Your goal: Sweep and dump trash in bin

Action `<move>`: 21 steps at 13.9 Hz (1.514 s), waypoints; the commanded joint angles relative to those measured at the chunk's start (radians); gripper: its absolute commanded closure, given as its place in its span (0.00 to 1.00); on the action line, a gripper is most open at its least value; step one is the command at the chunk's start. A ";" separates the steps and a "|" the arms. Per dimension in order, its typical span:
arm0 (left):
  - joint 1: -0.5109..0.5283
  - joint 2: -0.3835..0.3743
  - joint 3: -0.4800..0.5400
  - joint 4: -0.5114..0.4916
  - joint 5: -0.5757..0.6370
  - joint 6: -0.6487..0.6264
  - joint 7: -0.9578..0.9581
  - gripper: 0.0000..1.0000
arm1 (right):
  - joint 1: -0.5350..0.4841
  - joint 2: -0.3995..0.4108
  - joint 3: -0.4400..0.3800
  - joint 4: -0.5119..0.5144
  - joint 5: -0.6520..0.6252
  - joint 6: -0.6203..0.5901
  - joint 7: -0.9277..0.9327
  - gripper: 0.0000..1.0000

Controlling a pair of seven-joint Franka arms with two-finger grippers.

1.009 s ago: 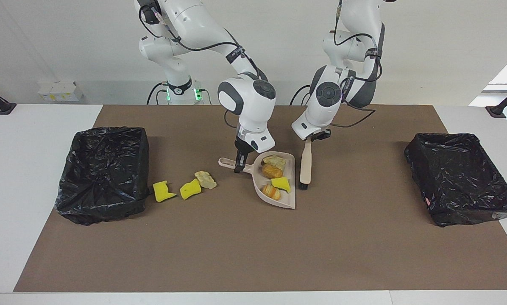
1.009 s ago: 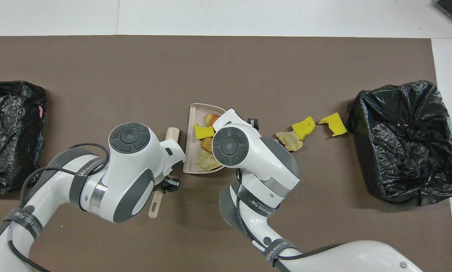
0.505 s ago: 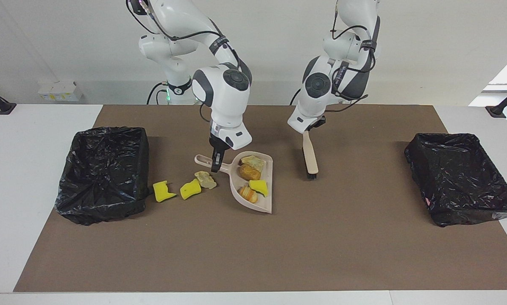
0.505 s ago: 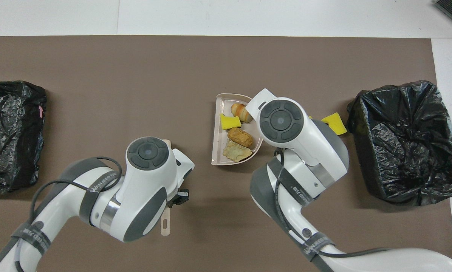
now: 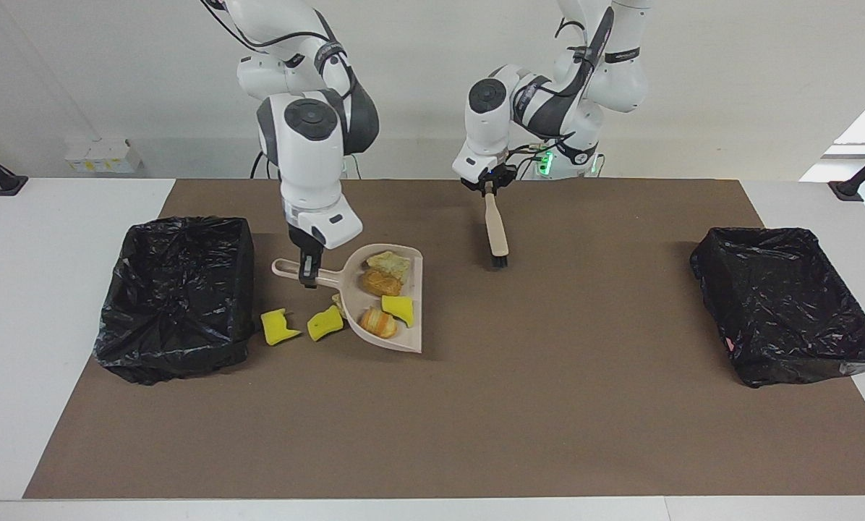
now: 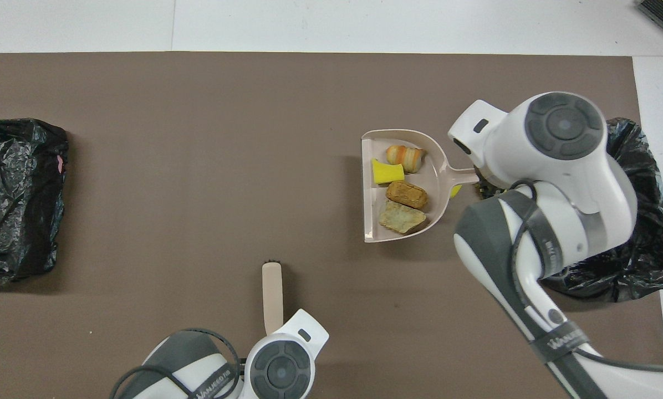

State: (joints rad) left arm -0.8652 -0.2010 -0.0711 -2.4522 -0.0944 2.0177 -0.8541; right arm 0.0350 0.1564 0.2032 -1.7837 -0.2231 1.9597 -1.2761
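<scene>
My right gripper (image 5: pixel 308 273) is shut on the handle of the beige dustpan (image 5: pixel 412 304), which it holds level beside the bin (image 5: pixel 179 297) at the right arm's end. Several bits of trash lie in the pan: a striped orange lump (image 6: pixel 405 157), a yellow sponge chunk (image 6: pixel 387 172), a brown lump (image 6: pixel 406 194) and a beige lump (image 6: pixel 402 217). Two yellow chunks (image 5: pixel 279 327) (image 5: pixel 325 323) lie on the mat between pan and bin. Another beige lump (image 5: pixel 338 300) is half hidden by the pan. My left gripper (image 5: pixel 489 189) is shut on the brush (image 5: pixel 496 224), close to the robots.
A second black-lined bin (image 5: pixel 787 304) stands at the left arm's end of the brown mat (image 5: pixel 519 405). In the overhead view the right arm's wrist (image 6: pixel 559 144) covers its gripper and part of the bin (image 6: pixel 636 233) beside it.
The right gripper has carried the loaded dustpan toward the bin at the right arm's end. The left gripper has drawn the brush back toward the robots, away from the pan.
</scene>
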 commanded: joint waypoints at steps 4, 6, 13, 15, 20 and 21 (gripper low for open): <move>-0.112 -0.083 0.016 -0.105 -0.119 0.064 -0.042 1.00 | -0.254 -0.018 0.005 0.072 0.082 -0.068 -0.348 1.00; -0.109 -0.077 0.017 -0.105 -0.162 0.084 -0.048 1.00 | -0.370 -0.011 0.002 0.096 0.099 -0.061 -0.477 1.00; -0.084 -0.071 0.019 -0.105 -0.166 0.092 0.010 1.00 | -0.587 -0.024 -0.011 0.126 -0.011 -0.018 -0.723 1.00; -0.078 -0.063 0.020 -0.105 -0.166 0.091 0.042 1.00 | -0.581 -0.059 -0.008 0.055 -0.115 0.049 -0.718 1.00; -0.057 -0.052 0.020 -0.082 -0.168 0.056 0.075 0.77 | -0.570 -0.138 -0.005 -0.098 -0.333 0.175 -0.590 1.00; -0.052 -0.035 0.024 -0.064 -0.168 0.058 0.076 0.64 | -0.563 -0.158 -0.004 -0.130 -0.395 0.201 -0.551 1.00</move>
State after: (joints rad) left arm -0.9368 -0.2490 -0.0482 -2.5334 -0.2445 2.0850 -0.8048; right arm -0.5350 0.0704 0.1932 -1.8202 -0.5201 2.1097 -1.9052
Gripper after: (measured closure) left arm 0.740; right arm 0.670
